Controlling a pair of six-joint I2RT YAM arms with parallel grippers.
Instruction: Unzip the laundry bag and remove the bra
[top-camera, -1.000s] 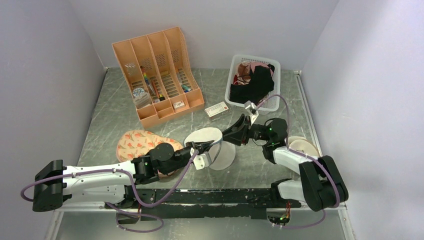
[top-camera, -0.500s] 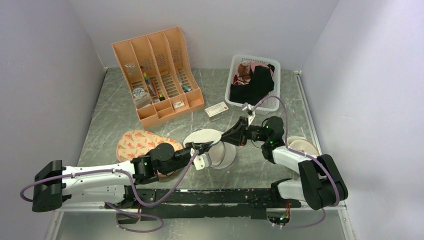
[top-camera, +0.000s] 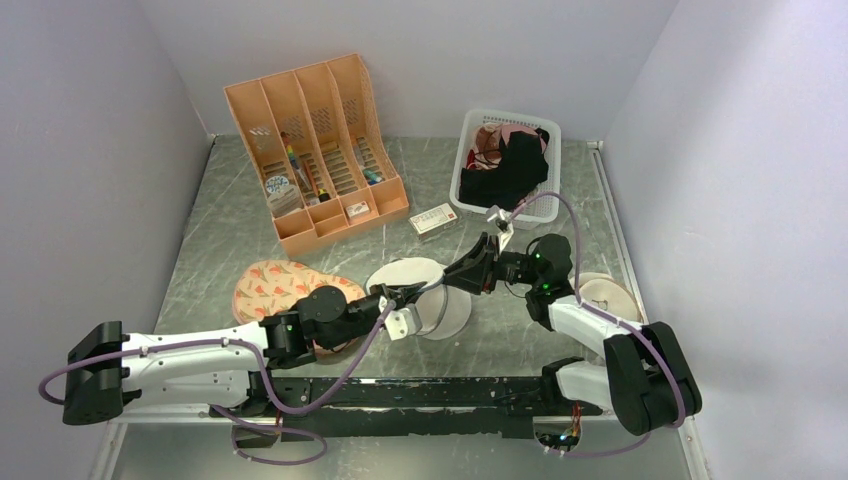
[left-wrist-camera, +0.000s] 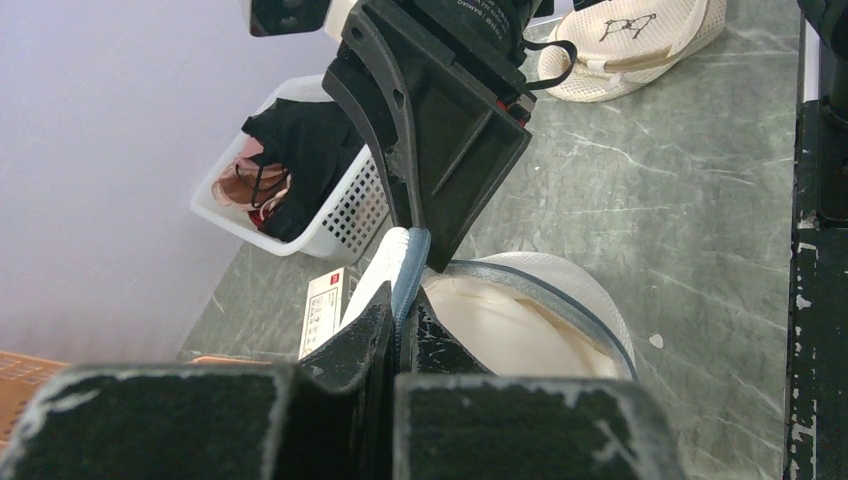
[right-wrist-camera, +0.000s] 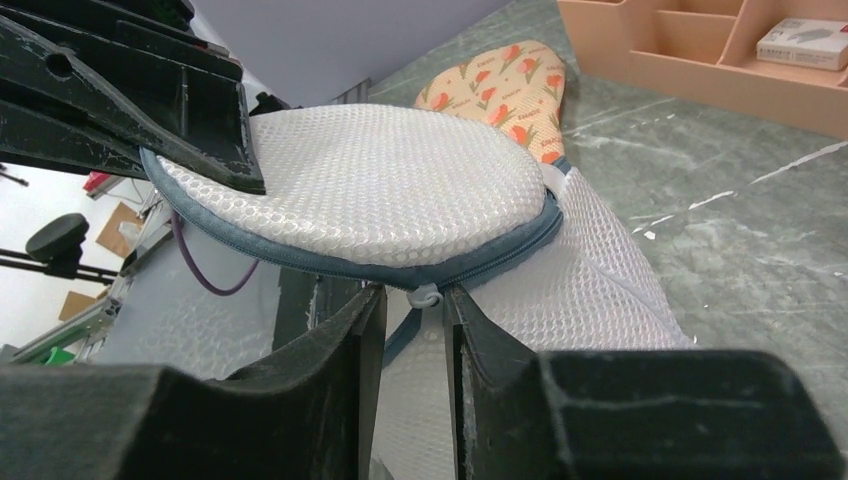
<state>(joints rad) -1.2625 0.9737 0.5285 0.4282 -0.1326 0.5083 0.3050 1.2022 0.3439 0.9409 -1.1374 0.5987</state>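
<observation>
The left gripper (left-wrist-camera: 398, 300) stays pressed together on the bag (right-wrist-camera: 380, 190) rim, holding it up off the table. Through the gap, the cream bra (left-wrist-camera: 500, 335) lies inside. The right gripper (right-wrist-camera: 413, 300), fingers pinched on the pull (right-wrist-camera: 426, 296), has barely moved along the zipper over the last second. The unzipping looks partly done, and the mouth probably needs to open further before the bra can come out. The basket (top-camera: 462, 172) sits far behind
</observation>
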